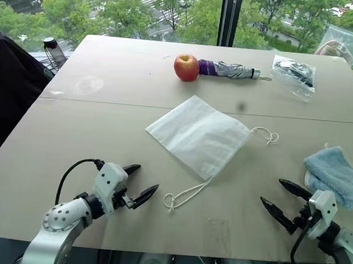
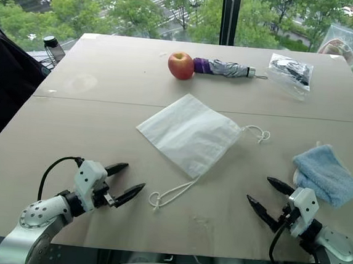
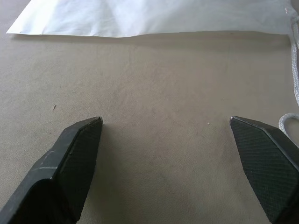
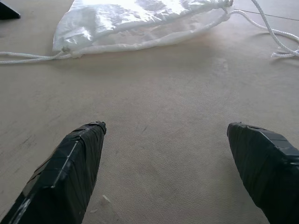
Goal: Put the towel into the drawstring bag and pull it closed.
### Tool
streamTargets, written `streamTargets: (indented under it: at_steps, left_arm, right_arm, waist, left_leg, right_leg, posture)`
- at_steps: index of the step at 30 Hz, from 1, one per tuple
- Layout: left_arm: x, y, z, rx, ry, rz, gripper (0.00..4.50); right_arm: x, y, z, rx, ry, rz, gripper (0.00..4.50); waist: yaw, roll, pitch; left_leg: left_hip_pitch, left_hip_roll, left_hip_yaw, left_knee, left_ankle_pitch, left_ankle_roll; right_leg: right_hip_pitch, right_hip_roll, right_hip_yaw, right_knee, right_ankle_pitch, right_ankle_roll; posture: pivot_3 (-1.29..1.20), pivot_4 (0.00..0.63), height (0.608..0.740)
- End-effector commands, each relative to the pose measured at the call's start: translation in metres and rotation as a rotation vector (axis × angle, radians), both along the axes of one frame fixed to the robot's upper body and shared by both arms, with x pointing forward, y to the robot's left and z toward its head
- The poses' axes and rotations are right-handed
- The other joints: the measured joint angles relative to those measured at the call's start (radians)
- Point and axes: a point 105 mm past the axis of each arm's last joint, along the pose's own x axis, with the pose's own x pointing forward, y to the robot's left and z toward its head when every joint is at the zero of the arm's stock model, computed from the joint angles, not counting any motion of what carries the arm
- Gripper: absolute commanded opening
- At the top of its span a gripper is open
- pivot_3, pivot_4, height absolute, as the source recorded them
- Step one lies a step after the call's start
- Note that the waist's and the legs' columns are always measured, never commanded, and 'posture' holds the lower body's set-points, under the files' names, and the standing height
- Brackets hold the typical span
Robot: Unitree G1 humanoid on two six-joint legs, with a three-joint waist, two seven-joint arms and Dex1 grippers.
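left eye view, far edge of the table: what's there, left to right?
Red apple → folded purple-and-grey umbrella → clear plastic zip bag with black items.

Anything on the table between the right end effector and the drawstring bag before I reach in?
No, only bare table lies between the open right end effector and the drawstring bag, seen in the right wrist view.
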Motion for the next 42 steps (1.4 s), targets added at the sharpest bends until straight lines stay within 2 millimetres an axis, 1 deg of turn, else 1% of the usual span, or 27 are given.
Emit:
streamTargets:
  at_steps: [1, 4, 12, 16, 18, 19, 21, 22, 24, 26, 27, 29, 32, 34, 37, 42]
  left_arm:
    - [-0.005, 0.001, -0.004, 0.016, 0.017, -0.003, 4.50]
    - [-0.002, 0.003, -0.002, 0.020, 0.004, 0.015, 4.50]
    - [-0.002, 0.006, 0.001, 0.018, -0.004, 0.017, 4.50]
    - [-0.005, -0.003, 0.017, -0.003, -0.002, -0.059, 4.50]
    - [-0.004, -0.009, 0.032, -0.015, -0.018, -0.104, 4.50]
    - [0.000, -0.014, 0.041, -0.025, -0.038, -0.123, 4.50]
    - [0.013, -0.026, 0.056, -0.021, -0.083, -0.156, 4.50]
    - [0.020, -0.036, 0.063, -0.022, -0.111, -0.183, 4.50]
    - [0.032, -0.063, 0.075, -0.053, -0.154, -0.236, 4.50]
    - [0.041, -0.085, 0.080, -0.084, -0.161, -0.255, 4.50]
    - [0.043, -0.093, 0.080, -0.092, -0.156, -0.256, 4.50]
    - [0.042, -0.113, 0.073, -0.105, -0.133, -0.283, 4.50]
    - [0.039, -0.138, 0.060, -0.107, -0.123, -0.291, 4.50]
    - [0.045, -0.146, 0.059, -0.109, -0.151, -0.250, 4.50]
    - [0.053, -0.156, 0.055, -0.041, -0.217, -0.208, 4.50]
    - [0.047, -0.184, 0.053, -0.021, -0.268, -0.216, 4.50]
  right_arm:
    - [0.001, 0.004, 0.006, 0.000, -0.035, 0.030, 4.45]
    - [0.004, 0.008, 0.003, -0.009, -0.033, 0.051, 4.45]
    - [0.006, 0.008, 0.003, -0.008, -0.038, 0.054, 4.45]
    - [0.005, 0.011, 0.005, 0.012, -0.034, 0.070, 4.45]
    - [0.005, 0.014, 0.010, 0.044, -0.034, 0.100, 4.45]
    - [0.005, 0.016, 0.012, 0.059, -0.033, 0.111, 4.45]
    - [0.008, 0.017, 0.015, 0.069, -0.036, 0.130, 4.45]
    - [0.010, 0.017, 0.017, 0.070, -0.038, 0.139, 4.45]
    - [0.015, 0.016, 0.019, 0.069, -0.045, 0.146, 4.45]
    - [0.018, 0.017, 0.020, 0.066, -0.052, 0.150, 4.45]
    - [0.019, 0.017, 0.020, 0.064, -0.055, 0.152, 4.45]
    - [0.021, 0.017, 0.022, 0.060, -0.063, 0.151, 4.45]
    - [0.023, 0.015, 0.025, 0.050, -0.080, 0.140, 4.45]
    - [0.023, 0.013, 0.027, 0.051, -0.084, 0.136, 4.45]
    - [0.020, 0.010, 0.030, 0.046, -0.079, 0.133, 4.45]
    - [0.009, 0.005, 0.031, 0.027, -0.050, 0.135, 4.45]
  waist:
    - [0.000, 0.000, 0.000]
    - [-0.001, 0.000, 0.000]
    - [-0.001, 0.000, 0.000]
    - [-0.002, -0.001, 0.001]
    - [-0.003, -0.002, 0.001]
    - [-0.002, -0.002, 0.001]
    - [0.005, -0.002, 0.002]
    - [0.009, -0.003, 0.002]
    - [0.016, -0.002, 0.002]
    - [0.018, -0.002, 0.002]
    - [0.017, -0.003, 0.002]
    - [0.013, -0.003, 0.002]
    - [0.011, -0.003, 0.002]
    - [0.014, -0.004, 0.002]
    - [0.018, -0.004, 0.003]
    - [0.018, -0.004, 0.003]
  left_leg:
    - [0.000, 0.000, 0.000, 0.000, 0.000, 0.000]
    - [0.000, 0.000, 0.001, 0.000, 0.000, 0.000]
    - [0.000, 0.000, 0.001, 0.000, 0.000, 0.000]
    - [0.000, 0.001, 0.001, 0.000, 0.000, 0.000]
    - [0.000, 0.002, 0.001, 0.000, 0.000, 0.000]
    - [0.000, 0.002, 0.000, 0.000, 0.000, 0.000]
    - [0.000, 0.002, 0.001, 0.000, 0.000, 0.000]
    - [-0.001, 0.002, 0.000, 0.001, 0.000, 0.000]
    - [-0.001, 0.001, 0.001, 0.002, 0.000, 0.000]
    - [0.000, 0.001, 0.002, 0.005, 0.000, 0.000]
    - [-0.001, 0.001, 0.002, 0.006, 0.000, 0.000]
    - [-0.002, 0.001, 0.003, 0.007, 0.000, 0.000]
    - [-0.002, 0.001, 0.003, 0.006, -0.001, 0.001]
    - [-0.002, 0.002, 0.001, 0.006, -0.001, 0.001]
    - [-0.002, 0.002, 0.000, 0.006, -0.001, 0.001]
    - [-0.002, 0.001, 0.001, 0.008, 0.000, 0.001]
  right_leg:
    - [0.000, 0.000, 0.000, 0.000, 0.000, 0.000]
    - [0.000, 0.000, 0.001, 0.000, 0.000, 0.000]
    - [0.000, 0.001, 0.000, 0.000, 0.000, 0.000]
    - [0.000, 0.002, 0.000, 0.000, 0.000, 0.000]
    - [0.000, 0.002, 0.000, 0.000, 0.000, 0.000]
    - [0.000, 0.002, 0.000, 0.000, 0.000, 0.000]
    - [0.000, 0.002, 0.000, 0.000, 0.000, 0.000]
    - [0.000, 0.001, -0.001, 0.000, 0.000, 0.000]
    - [0.001, 0.003, -0.002, 0.001, 0.000, 0.000]
    - [0.002, 0.008, -0.002, 0.001, 0.002, 0.003]
    - [0.002, 0.008, -0.002, 0.002, 0.002, 0.004]
    - [0.002, 0.009, -0.001, 0.001, 0.003, 0.004]
    - [0.001, 0.009, 0.001, 0.001, 0.003, 0.005]
    - [0.000, 0.010, 0.001, 0.002, 0.002, 0.005]
    - [0.000, 0.010, 0.000, 0.003, 0.002, 0.005]
    - [0.001, 0.010, 0.001, 0.003, 0.002, 0.005]
  posture:
    - [0.00, 0.150, 0.740]
    - [0.00, 0.150, 0.740]
    - [0.00, 0.150, 0.740]
    - [0.00, 0.150, 0.740]
    - [0.00, 0.150, 0.740]
    - [0.00, 0.150, 0.740]
    - [0.00, 0.150, 0.740]
    - [0.00, 0.150, 0.740]
    - [0.00, 0.150, 0.740]
    - [0.00, 0.150, 0.740]
    - [0.00, 0.150, 0.740]
    - [0.00, 0.150, 0.740]
    - [0.00, 0.150, 0.740]
    - [0.00, 0.150, 0.740]
    - [0.00, 0.150, 0.740]
    - [0.00, 0.150, 0.740]
